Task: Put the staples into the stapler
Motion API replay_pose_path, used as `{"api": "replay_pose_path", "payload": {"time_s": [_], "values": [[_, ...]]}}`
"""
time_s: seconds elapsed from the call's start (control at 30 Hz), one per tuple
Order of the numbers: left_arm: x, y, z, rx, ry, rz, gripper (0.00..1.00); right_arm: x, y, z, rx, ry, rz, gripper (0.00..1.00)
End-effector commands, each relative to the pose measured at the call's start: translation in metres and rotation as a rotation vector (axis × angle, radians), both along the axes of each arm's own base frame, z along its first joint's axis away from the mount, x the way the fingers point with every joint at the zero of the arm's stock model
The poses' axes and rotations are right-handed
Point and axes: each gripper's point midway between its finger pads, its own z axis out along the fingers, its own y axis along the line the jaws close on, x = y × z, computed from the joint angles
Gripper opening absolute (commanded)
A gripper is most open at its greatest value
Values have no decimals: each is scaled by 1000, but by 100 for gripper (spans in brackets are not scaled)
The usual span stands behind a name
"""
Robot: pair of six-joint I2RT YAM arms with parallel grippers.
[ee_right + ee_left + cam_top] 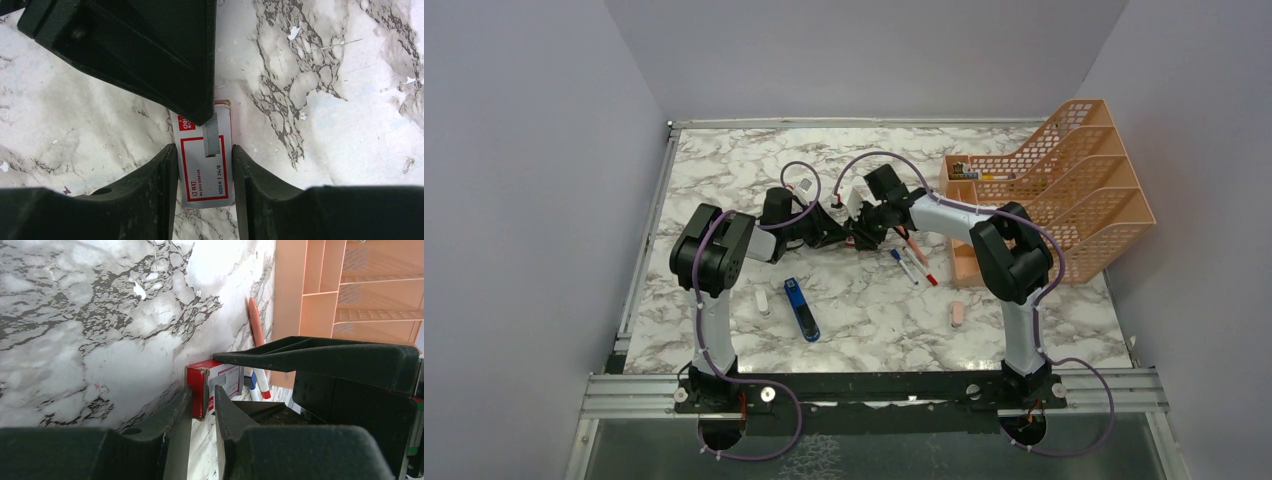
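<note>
The staples' red-and-white box (207, 180) is held by my right gripper above the middle of the marble table; it also shows in the left wrist view (225, 380). No loose staple strips show. My right gripper (204, 149) is shut across the box's width. My left gripper (202, 392) is closing on the box's red end, one finger over its top face. In the top view the two grippers meet tip to tip, left (837, 236) and right (861, 233), hiding the box. The blue stapler (802, 308) lies closed in front of the left arm, apart from both grippers.
Blue-capped and red-capped pens (914, 265) lie just right of the grippers, with an orange pen (255, 322) beyond. An orange stacked letter tray (1054, 190) stands at the right. A white block (763, 302) lies left of the stapler, a pink eraser (957, 314) at the front right.
</note>
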Motion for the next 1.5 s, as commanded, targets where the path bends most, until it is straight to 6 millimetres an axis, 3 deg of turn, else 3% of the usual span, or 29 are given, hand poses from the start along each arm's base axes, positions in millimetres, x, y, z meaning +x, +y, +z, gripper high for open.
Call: {"api": "replay_pose_path", "payload": {"time_s": [0.0, 0.5, 1.0, 1.13, 1.23, 1.47], "values": [[-4, -8, 2, -14, -33, -59, 23, 2, 3, -2, 7, 6, 21, 41], [-6, -11, 4, -31, -40, -96, 20, 17, 38, 18, 143, -65, 66, 44], [-2, -7, 10, -49, -48, -98, 20, 24, 44, 18, 172, -62, 27, 49], [3, 5, 6, -36, -42, -54, 20, 26, 39, 18, 159, -62, -10, 52], [7, 15, 4, -29, -44, -31, 20, 27, 34, 29, 166, -74, -48, 57], [10, 17, 10, -27, -67, -27, 26, 35, 20, 80, 282, -79, -197, 66]]}}
